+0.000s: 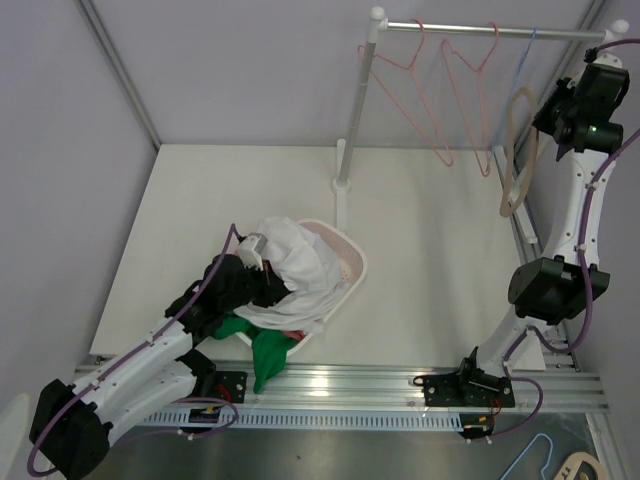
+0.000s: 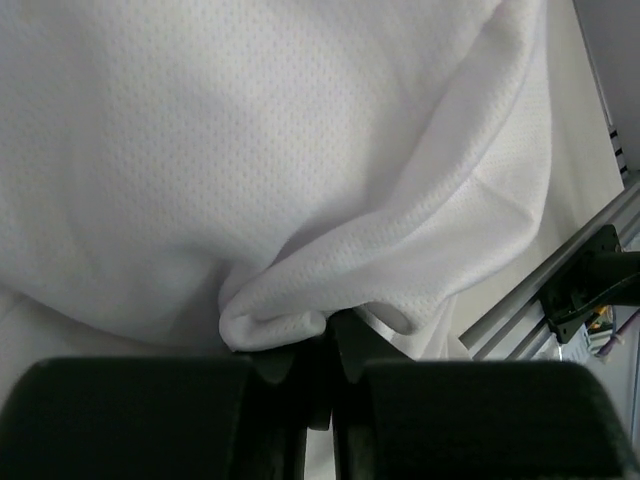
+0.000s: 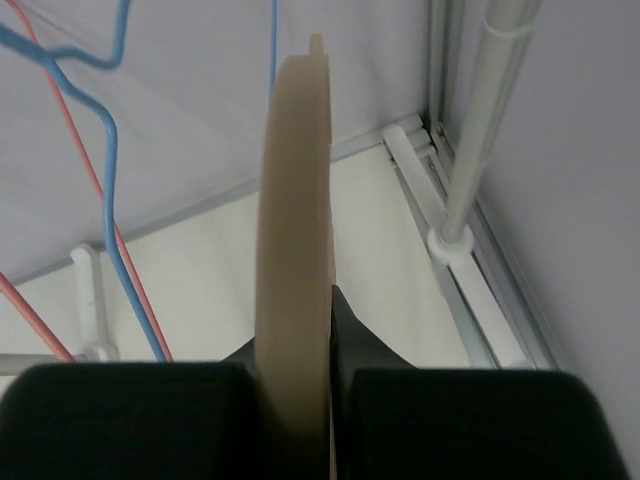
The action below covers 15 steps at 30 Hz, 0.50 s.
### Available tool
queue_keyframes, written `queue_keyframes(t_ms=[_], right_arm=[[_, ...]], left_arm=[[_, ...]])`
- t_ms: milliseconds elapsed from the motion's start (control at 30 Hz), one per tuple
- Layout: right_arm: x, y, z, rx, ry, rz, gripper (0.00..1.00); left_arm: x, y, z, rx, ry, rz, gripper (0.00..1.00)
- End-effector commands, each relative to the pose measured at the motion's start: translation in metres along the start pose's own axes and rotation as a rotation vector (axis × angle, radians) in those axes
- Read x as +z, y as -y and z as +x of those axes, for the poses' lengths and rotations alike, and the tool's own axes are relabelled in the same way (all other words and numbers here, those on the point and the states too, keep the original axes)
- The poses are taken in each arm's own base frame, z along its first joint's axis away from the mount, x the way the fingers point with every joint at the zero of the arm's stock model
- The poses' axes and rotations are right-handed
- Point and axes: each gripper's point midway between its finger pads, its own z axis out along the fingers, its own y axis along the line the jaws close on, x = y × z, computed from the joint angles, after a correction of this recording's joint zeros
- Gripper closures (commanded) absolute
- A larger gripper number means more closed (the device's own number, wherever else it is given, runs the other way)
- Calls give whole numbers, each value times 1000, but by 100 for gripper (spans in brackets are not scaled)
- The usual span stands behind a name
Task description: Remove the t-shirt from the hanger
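T-shirt [image 1: 300, 265] fold pinched by left end effector [image 2: 322, 345] at basket [image 1: 354, 252] edge; right end effector [image 3: 298, 345] clamps hanger [image 3: 295, 200].

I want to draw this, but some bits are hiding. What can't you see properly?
- Left wrist view: the left gripper has its tips buried in a fold of the white t-shirt.
- Top view: the t-shirt covers most of the basket; only a green cloth clearly pokes out.
- Right wrist view: the beige hanger in the right gripper is edge-on, so its shape is hidden.
- Top view: its hook is too thin to tell.
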Motion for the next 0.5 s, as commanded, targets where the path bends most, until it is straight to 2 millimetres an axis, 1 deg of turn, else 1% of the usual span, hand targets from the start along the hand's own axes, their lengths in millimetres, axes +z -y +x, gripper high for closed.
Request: queue_keyframes(t_ms=[0,33,67,100,133,167,200,233,267,333,367,400,433,467], right_arm=[[-47,17,-25,-24,104,126,100],[-51,20,-23,-22,103,141,100],[-56,22,-20,-24,90,155,100],[-59,23,-19,-24,88,162,100],[-65,23,-17,-26,85,158,100],[-68,21,-16,-25,87,151,100],[-71,21,-15,-22,89,152,100],[-77,23,-15,-17,95,166,100],[-82,24,-16,-14,100,173,100],[-94,24,-20,-2,121,185,100],[-98,24,-20,1,126,183,100],[-103,22,-22,6,133,176,100],[-106,18,-22,11,135,162,100],[-114,15,-23,25,139,147,100]], left_arm=[[-5,32,-29,96,61,112,87],[-7,34,-31,115,61,116,57],[-9,35,-33,124,64,117,6],[-11,37,-39,128,77,109,1],[-12,33,-41,133,88,84,0],[-16,33,-41,140,94,82,1],[-20,36,-48,148,115,84,0],[-24,31,-54,145,137,42,1],[-33,24,-53,136,138,-2,0],[-51,26,-71,137,203,-46,0],[-62,29,-83,147,246,-58,1],[-71,29,-86,158,264,-62,1],[-83,39,-99,175,303,-48,0],[-87,42,-103,189,316,-42,0]])
